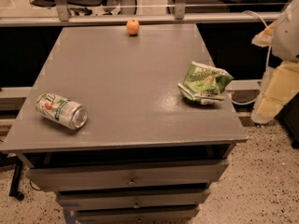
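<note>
My gripper (276,93) shows as a cream-coloured shape at the right edge, beyond the right side of the grey table (135,78) and above its top. It holds nothing that I can see. Nearest to it is a crumpled green chip bag (204,83), lying near the table's right edge. A white and green drink can (61,110) lies on its side at the front left. A small orange (133,26) sits at the far edge in the middle.
The table has drawers (128,176) below its front edge. A metal rail with posts (140,17) runs behind the table, with office chairs beyond. A white cable (261,59) hangs at the right. The floor is speckled.
</note>
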`<state>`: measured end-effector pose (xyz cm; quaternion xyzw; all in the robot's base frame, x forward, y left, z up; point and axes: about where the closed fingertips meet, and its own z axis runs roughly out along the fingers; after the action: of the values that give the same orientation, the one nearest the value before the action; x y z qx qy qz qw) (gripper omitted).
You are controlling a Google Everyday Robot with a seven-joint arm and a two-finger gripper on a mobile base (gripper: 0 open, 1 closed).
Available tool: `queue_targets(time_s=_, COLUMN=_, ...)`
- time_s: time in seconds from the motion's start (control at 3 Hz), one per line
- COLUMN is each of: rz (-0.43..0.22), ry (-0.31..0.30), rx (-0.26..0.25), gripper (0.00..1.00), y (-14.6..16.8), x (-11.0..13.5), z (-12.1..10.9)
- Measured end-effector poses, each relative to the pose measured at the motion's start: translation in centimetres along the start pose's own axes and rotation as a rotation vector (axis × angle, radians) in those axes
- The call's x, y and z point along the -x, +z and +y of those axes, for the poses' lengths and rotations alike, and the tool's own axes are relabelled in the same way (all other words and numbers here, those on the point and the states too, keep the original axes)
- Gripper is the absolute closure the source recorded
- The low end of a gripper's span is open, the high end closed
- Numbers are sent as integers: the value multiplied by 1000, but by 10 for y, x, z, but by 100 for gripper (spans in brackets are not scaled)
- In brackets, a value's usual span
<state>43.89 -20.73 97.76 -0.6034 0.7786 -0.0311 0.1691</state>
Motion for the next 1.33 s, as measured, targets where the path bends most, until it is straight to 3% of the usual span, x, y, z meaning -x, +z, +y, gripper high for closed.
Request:
queue_targets(time_s=0.67, rz=-131, ry=-31, rx=82, gripper=0, y=41, x=107, z=18)
queue_targets(time_s=1.0, rz=-202, ry=-26, rx=144, gripper=0, y=67, x=168, z=18)
queue_targets(time_s=1.33, rz=-233, ry=-13, rx=198, gripper=0, y=94, x=221, z=16)
